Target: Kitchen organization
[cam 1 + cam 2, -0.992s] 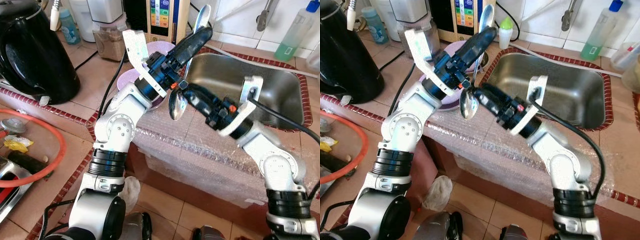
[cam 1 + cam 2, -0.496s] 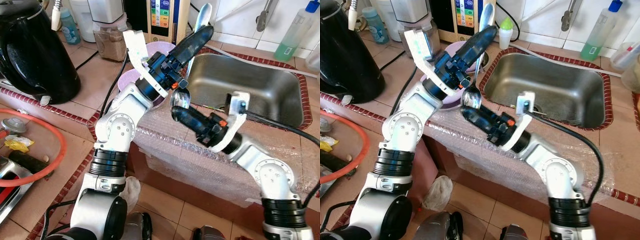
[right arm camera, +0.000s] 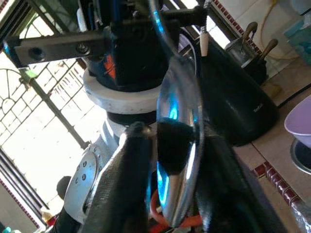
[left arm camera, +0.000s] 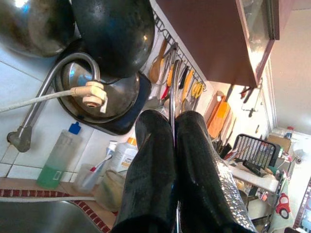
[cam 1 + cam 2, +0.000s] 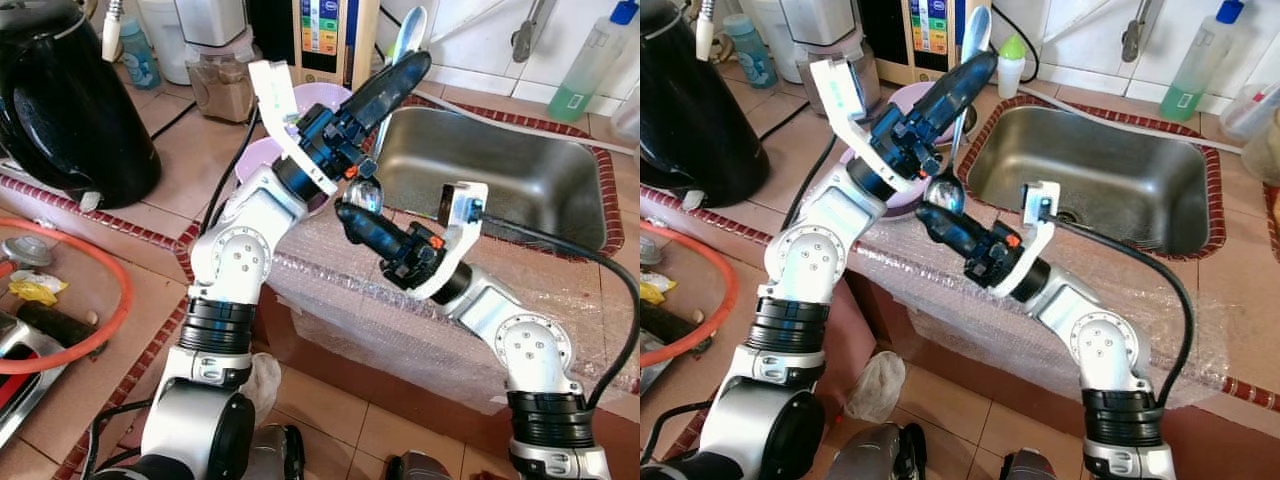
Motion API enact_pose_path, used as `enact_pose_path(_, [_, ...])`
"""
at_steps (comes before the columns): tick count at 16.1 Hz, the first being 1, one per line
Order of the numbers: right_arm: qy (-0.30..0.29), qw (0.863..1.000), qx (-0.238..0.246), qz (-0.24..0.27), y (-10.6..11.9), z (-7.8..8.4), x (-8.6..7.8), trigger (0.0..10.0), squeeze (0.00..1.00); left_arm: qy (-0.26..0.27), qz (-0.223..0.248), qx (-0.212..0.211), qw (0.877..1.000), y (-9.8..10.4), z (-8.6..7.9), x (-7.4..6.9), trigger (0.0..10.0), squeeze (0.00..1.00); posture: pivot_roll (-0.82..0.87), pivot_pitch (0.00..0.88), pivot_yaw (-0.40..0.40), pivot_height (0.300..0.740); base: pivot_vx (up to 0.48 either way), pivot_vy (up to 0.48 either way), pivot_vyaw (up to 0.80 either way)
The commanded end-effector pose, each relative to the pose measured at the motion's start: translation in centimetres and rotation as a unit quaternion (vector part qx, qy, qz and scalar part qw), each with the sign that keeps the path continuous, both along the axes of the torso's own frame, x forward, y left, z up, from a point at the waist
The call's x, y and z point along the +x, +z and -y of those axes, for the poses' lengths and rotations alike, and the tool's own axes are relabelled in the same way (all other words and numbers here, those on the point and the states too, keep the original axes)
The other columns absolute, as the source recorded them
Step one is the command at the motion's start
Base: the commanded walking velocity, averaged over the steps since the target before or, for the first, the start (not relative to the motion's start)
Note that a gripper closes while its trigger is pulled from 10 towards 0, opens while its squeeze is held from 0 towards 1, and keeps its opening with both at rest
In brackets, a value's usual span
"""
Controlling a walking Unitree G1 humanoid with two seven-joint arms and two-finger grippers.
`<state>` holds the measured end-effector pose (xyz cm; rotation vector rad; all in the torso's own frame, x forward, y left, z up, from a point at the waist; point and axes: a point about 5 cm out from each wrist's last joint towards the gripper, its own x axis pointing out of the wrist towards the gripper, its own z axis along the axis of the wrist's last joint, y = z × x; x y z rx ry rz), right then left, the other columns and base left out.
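Spoon (image 5: 958, 150) pinched by my left gripper — held in the air over the counter beside the sink (image 5: 1110, 175).
Left gripper (image 5: 405, 68) is pressed together on the handle, pointing up toward the wall; right gripper (image 5: 933, 212) is open around the bowl end from below — bowl sits between its fingers (image 3: 124, 184). Purple bowl (image 5: 262, 152) lies behind my left wrist.
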<state>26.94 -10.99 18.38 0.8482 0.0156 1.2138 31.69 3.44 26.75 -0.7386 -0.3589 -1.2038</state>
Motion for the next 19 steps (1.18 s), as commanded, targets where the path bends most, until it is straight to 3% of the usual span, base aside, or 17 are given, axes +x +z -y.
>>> enact_pose_path(1, [-0.002, 1.0, 0.011, 0.01, 0.6, 0.2, 0.1, 0.0, 0.0, -0.003, 0.017, -0.001, 1.0, 0.9, 0.0, -0.2, 0.0, 0.0, -0.05, 0.04, 0.065, 0.74, 0.0, 0.0, 0.0])
enact_pose_path(12, [-0.053, 0.998, 0.021, -0.004, 0.3, 0.9, 0.9, 0.0, 0.0, 0.002, 0.015, 0.006, 1.0, 0.8, -0.1, 0.0, 0.0, 0.0, -0.06, 0.035, 0.07, 0.74, 0.0, 0.0, 0.0])
enact_pose_path(13, [-0.064, 0.998, 0.016, -0.005, 0.2, 1.0, 1.1, 0.0, 0.0, 0.011, 0.019, 0.021, 1.0, 0.5, -0.1, 0.2, 3.1, 0.0, -0.06, 0.035, 0.07, 0.74, 0.0, 0.0, 0.0])
enact_pose_path(14, [-0.079, 0.997, 0.01, -0.007, 0.0, 1.0, 1.3, 0.0, 0.0, 0.021, 0.019, 0.041, 0.999, 0.0, -0.1, 0.3, 10.0, 0.0, -0.06, 0.036, 0.07, 0.74, 0.0, 0.0, 0.0])
enact_pose_path(15, [-0.092, 0.996, 0.004, -0.008, -0.1, 1.1, 1.5, 0.0, 0.0, 0.029, 0.008, 0.051, 0.998, -0.4, -0.2, 0.6, 10.0, 0.17, -0.06, 0.036, 0.07, 0.74, 0.0, 0.0, 0.0])
enact_pose_path(16, [-0.106, 0.994, -0.005, -0.008, -0.2, 1.2, 1.8, 0.0, 0.0, 0.034, -0.002, 0.059, 0.998, -0.9, -0.2, 0.8, 10.0, 1.0, -0.06, 0.039, 0.07, 0.74, 0.0, 0.0, 0.0])
enact_pose_path(19, [-0.137, 0.99, -0.042, -0.01, -1.0, 1.5, 2.3, 0.0, 0.0, 0.052, 0.003, 0.094, 0.994, -2.2, -0.4, 1.2, 10.0, 1.0, -0.06, 0.043, 0.065, 0.74, 0.0, 0.0, 0.0])
